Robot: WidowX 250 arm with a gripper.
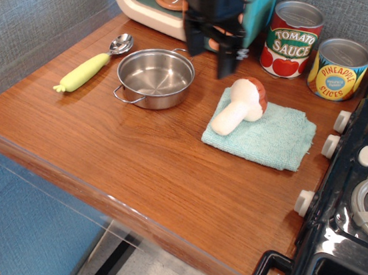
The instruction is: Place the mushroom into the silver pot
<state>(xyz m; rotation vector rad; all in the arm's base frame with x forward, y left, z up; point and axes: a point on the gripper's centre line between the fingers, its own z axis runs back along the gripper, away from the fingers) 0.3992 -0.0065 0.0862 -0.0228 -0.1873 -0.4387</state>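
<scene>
Brown wood-grain surface (147, 166), clear acrylic strip along its front edge. Directly on it: small shiny stainless-steel pot (155, 77) with wire loop handles, upright, rear left. Just left of it, apart, a metal spoon with a yellow-green handle (90, 66), lying diagonally. Light teal folded cloth (265, 134) sits centre right. At the back: cream-and-teal toy microwave (187, 4), red tomato sauce can (291, 39), yellow pineapple slices can (339, 69) beside it. Black toy stove (354, 199) borders the right edge.
</scene>
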